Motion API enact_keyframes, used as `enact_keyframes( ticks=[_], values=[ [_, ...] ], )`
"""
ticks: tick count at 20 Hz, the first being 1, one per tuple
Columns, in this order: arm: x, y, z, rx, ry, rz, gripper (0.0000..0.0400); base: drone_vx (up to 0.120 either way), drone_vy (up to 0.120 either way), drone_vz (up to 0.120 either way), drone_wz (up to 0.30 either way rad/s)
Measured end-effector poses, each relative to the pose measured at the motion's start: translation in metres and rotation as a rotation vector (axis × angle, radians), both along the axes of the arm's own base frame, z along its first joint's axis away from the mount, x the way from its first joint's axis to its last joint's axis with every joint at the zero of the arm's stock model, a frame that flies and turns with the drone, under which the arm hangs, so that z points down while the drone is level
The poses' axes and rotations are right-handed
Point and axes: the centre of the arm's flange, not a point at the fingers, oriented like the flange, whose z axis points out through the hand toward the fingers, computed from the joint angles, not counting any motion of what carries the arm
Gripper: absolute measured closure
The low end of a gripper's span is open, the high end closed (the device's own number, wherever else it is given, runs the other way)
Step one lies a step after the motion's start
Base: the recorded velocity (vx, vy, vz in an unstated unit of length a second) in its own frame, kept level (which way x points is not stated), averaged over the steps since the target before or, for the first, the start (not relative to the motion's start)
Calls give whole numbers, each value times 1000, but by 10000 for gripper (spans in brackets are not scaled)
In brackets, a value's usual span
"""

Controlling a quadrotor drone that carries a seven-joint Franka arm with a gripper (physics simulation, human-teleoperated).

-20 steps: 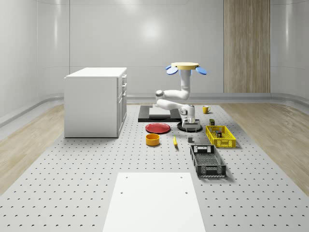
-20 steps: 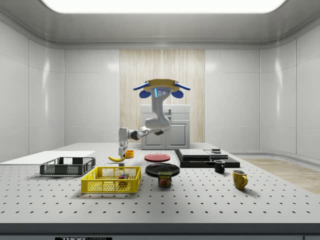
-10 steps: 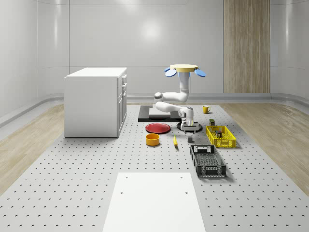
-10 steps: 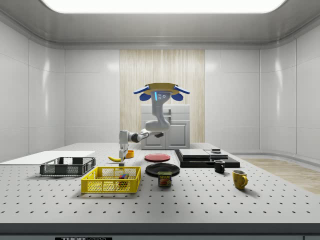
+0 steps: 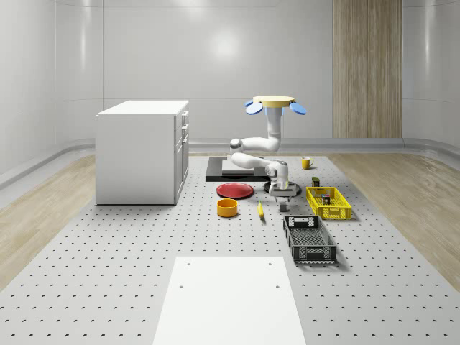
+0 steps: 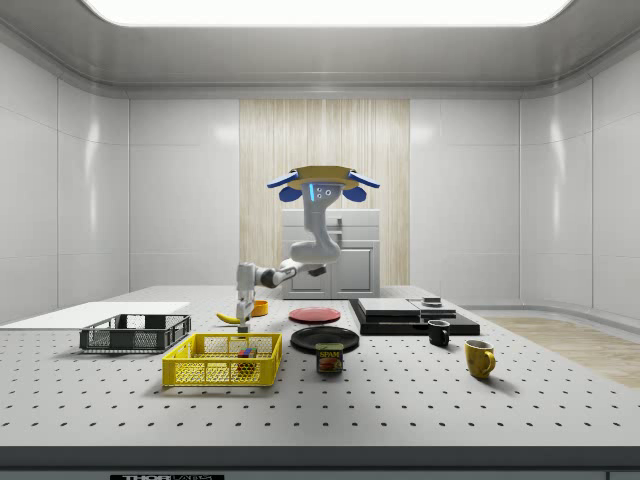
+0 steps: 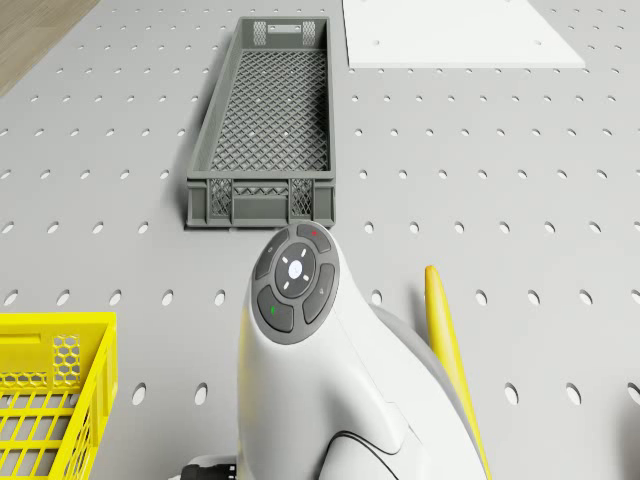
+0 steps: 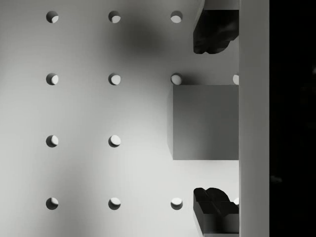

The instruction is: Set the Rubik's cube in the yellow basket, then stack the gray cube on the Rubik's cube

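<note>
1. The drone (image 5: pixel 276 101) hovers above the far half of the perforated worktop (image 5: pixel 144 266), over the black plate (image 6: pixel 325 338) and the dark slab (image 6: pixel 410 318) region in the whole-scene view; its arm folds down toward the near side.
2. The tool (image 5: pixel 284 198) hangs low over the worktop, pointing straight down, between the banana (image 5: pixel 260 210) and the yellow basket (image 5: pixel 328 203).
3. In the wrist view the tool's two dark fingertips (image 8: pixel 213 32) stand spread apart, one on either side of the gray cube (image 8: pixel 203 122), with a gap between each tip and the cube.
4. The gray cube sits on the worktop directly beneath the tool, in the whole-scene view just beyond the far end of the gray crate (image 5: pixel 309 238).
5. The Rubik's cube (image 6: pixel 244 353) lies inside the yellow basket, seen through the mesh wall in the side view.
6. A red plate (image 5: pixel 235 190) and an orange bowl (image 5: pixel 227 208) lie to the whole-scene view's left of the banana.
7. A can (image 6: pixel 330 358) stands near the basket, on the side view's right of it; further right are a black mug (image 6: pixel 438 333) and a yellow mug (image 6: pixel 479 358).
8. A white cabinet (image 5: pixel 142 151) stands at the whole-scene view's left, and a white sheet (image 5: pixel 230 298) lies at the near edge.
</note>
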Motion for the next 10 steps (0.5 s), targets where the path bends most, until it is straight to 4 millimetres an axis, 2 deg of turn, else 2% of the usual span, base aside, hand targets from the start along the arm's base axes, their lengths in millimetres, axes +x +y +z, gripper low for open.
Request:
enact_keyframes(
  ticks=[10],
  values=[
    [5, 0, 22, 0, 0, 0, 0, 0, 0, 0, 0]
  ],
)
